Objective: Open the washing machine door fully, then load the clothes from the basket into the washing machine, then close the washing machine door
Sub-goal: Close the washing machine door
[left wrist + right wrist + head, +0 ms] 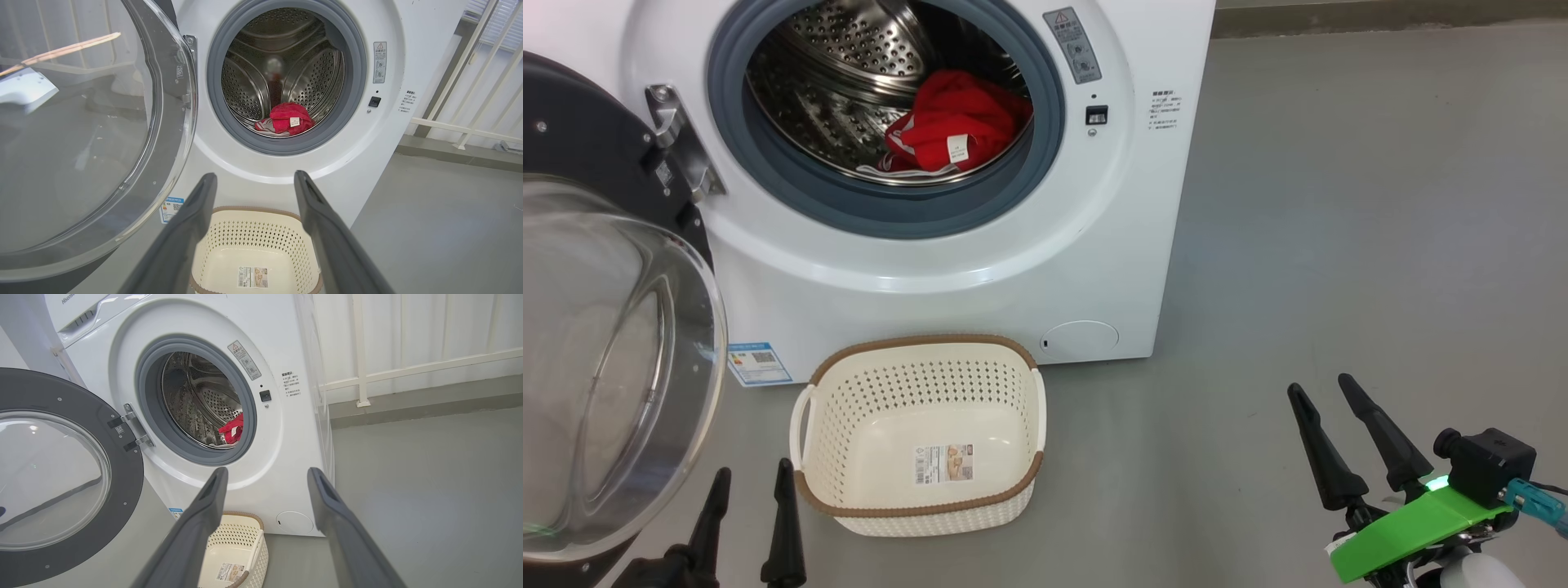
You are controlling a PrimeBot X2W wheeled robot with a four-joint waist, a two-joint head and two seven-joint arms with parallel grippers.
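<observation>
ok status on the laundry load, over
Left end effector and right end effector open, empty. Clothes in drum, basket empty. Door wide open, nothing seen blocking it.

The washing machine door (605, 367) runs off the head view's left edge, and the basket (253, 237) gets chopped at the left wrist view's bottom. From the right wrist, the clothes (231, 426) sit half hidden behind the grey seal (250, 412).

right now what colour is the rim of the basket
Brown, with a woven look, on the cream basket; clearest in the head view.

Clothes (956, 122) inside washing machine (947, 286); door (605, 343) swung open; basket (915, 384) before it.
</observation>
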